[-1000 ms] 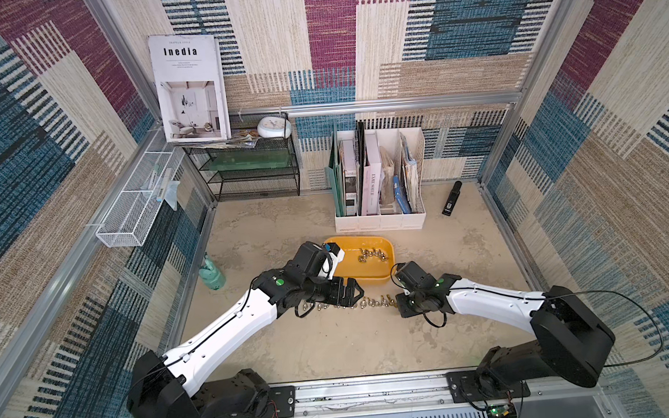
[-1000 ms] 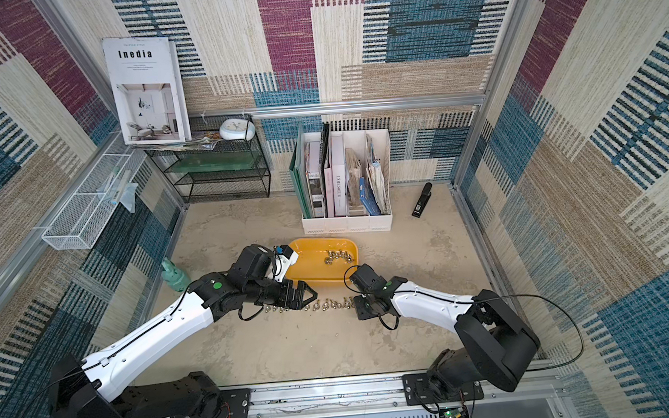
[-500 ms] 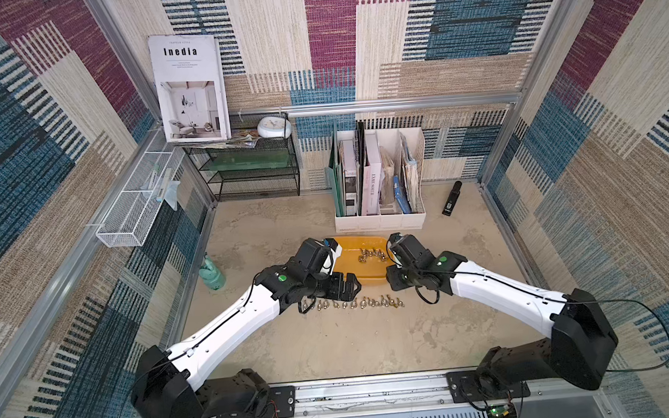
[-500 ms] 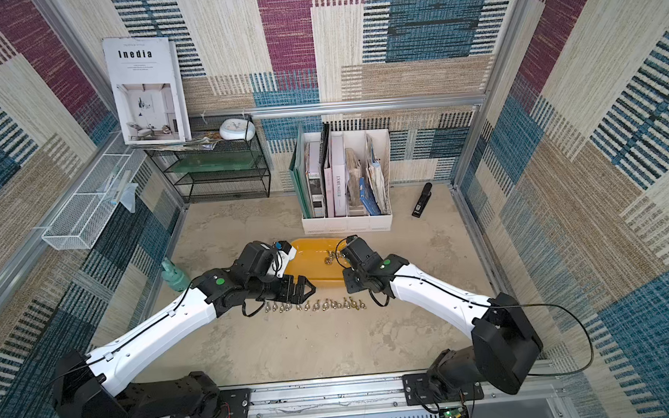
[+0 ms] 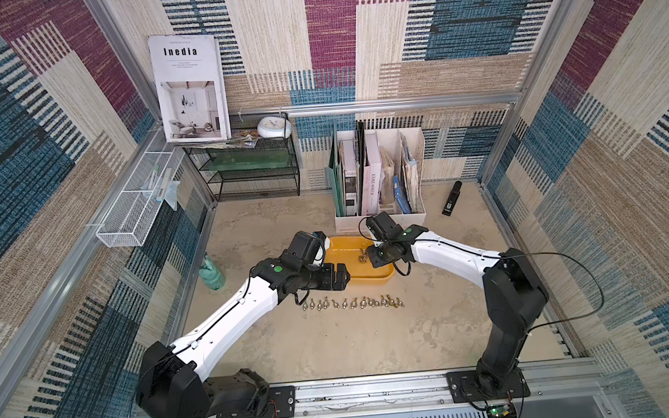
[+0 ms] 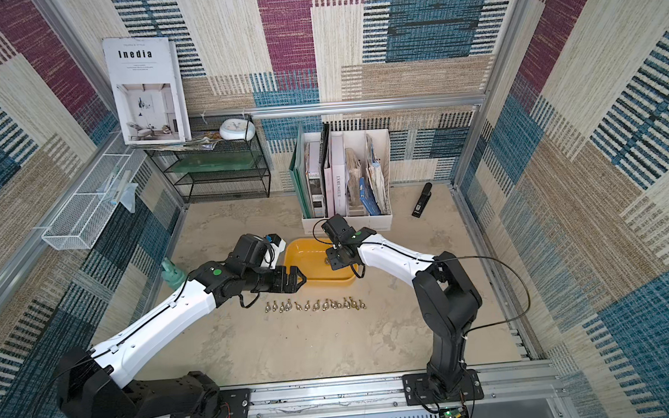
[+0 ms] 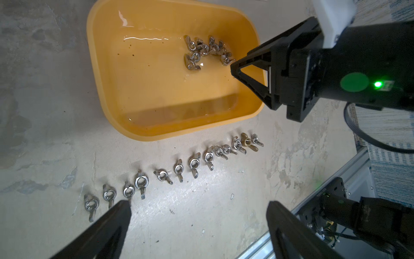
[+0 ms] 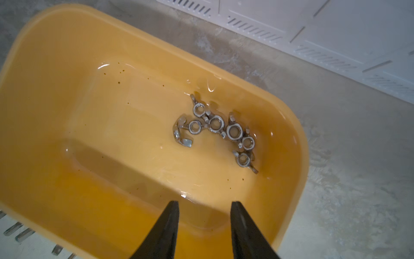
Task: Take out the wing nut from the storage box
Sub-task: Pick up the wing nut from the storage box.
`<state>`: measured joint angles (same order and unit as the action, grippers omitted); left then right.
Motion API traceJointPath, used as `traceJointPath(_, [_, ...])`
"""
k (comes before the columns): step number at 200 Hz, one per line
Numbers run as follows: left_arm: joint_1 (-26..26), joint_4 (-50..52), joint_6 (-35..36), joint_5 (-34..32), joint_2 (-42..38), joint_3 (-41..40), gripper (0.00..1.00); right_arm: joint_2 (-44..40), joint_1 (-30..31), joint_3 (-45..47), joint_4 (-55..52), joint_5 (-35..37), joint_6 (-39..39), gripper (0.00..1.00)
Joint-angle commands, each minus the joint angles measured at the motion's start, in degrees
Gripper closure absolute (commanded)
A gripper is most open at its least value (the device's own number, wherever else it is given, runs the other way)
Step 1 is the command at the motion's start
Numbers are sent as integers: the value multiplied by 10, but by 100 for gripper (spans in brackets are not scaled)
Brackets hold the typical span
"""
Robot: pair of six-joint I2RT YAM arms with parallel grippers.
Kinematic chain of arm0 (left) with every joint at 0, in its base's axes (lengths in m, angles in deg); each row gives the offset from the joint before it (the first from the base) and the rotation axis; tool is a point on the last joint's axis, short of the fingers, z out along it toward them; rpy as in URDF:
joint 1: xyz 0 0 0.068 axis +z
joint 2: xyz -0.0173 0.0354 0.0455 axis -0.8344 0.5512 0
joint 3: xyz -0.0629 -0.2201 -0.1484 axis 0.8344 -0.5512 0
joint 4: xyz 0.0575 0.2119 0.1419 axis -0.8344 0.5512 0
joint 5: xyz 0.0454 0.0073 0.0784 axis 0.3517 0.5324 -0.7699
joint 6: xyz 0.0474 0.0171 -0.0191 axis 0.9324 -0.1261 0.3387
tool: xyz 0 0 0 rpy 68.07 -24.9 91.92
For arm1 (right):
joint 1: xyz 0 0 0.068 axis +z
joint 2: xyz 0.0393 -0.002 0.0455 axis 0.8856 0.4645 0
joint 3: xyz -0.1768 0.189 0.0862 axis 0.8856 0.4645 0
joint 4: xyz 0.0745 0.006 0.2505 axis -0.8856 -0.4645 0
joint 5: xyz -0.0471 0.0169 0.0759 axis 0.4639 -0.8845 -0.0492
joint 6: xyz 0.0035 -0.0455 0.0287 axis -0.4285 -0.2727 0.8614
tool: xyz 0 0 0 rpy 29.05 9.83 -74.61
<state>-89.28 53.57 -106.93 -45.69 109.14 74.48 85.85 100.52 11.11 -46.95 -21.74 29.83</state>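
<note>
The storage box sits mid-counter, just before the file holder at the back wall. A cluster of wing nuts lies in the box toward its right end, with the right tool hanging beside it. A row of wing nuts lies on the counter just before the box. The left tool hangs near the box's front left corner

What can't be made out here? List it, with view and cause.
- Wing nuts in the storage box: in both top views, too small to count, partly behind the right gripper.
- Right gripper's fingers: right wrist view, cut off by the frame edge; only tips show.
- Row of nuts on the table: right wrist view, blurred, cut off at the edge.
</note>
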Motion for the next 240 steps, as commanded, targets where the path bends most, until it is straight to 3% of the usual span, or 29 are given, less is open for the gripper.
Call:
traceJointPath(1, [11, 4, 14, 18, 10, 9, 1, 28, -7, -23, -5, -16, -24, 56])
traceJointPath(63, [34, 4, 26, 36, 34, 23, 1, 105, -34, -77, -9, -36, -50, 55])
traceJointPath(158, [46, 2, 26, 44, 52, 31, 1, 138, -41, -99, -7, -70, -69, 55])
traceJointPath(240, [50, 1, 24, 52, 50, 26, 1, 136, -41, -93, -7, -81, -57, 64])
